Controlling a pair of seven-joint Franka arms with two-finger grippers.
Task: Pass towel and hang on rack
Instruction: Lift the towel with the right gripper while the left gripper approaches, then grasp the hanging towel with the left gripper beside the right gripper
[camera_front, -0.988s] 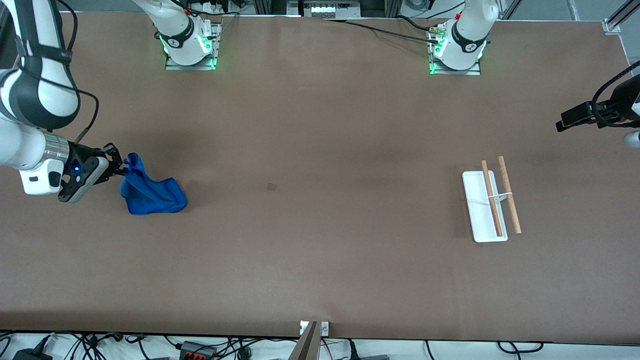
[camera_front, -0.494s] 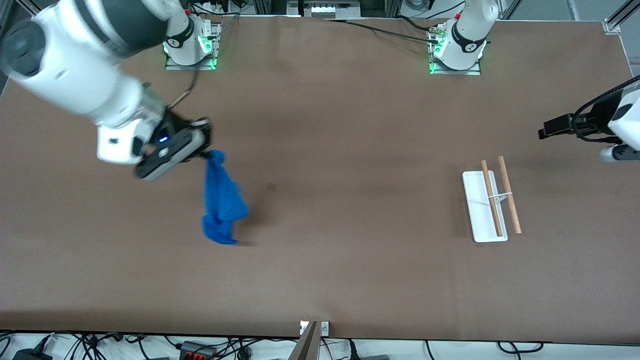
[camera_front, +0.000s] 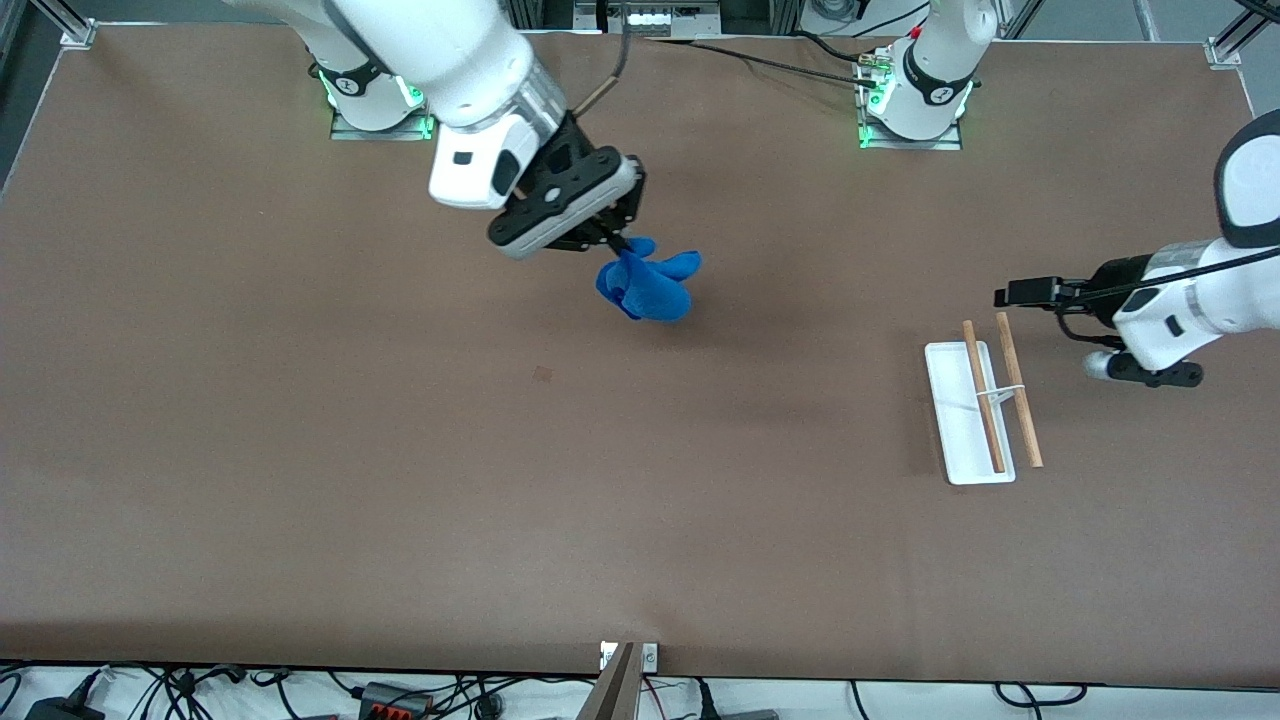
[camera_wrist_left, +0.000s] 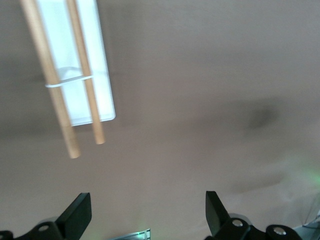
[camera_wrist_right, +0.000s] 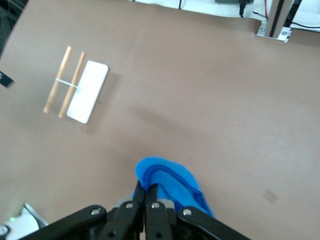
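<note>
The blue towel (camera_front: 648, 287) hangs bunched in the air over the middle of the table, pinched at one edge by my right gripper (camera_front: 622, 243), which is shut on it. In the right wrist view the towel (camera_wrist_right: 170, 181) bulges out from the closed fingertips of the right gripper (camera_wrist_right: 151, 189). The rack (camera_front: 958, 425) stands toward the left arm's end of the table, its two wooden rods (camera_front: 1018, 390) bare. My left gripper (camera_front: 1008, 295) hovers over the table by the rods' ends, open and empty. The left wrist view shows the left gripper (camera_wrist_left: 145, 212) spread wide, with the rack (camera_wrist_left: 97, 60) ahead.
A small dark spot (camera_front: 543, 374) marks the brown table. The two arm bases (camera_front: 380, 95) (camera_front: 912, 100) glow green along the edge farthest from the front camera, with cables running between them. A metal bracket (camera_front: 628, 657) sits at the nearest edge.
The right arm lifted the towel off the table and swung it from its own end to over the middle. The left gripper moved in toward the rack, still open.
</note>
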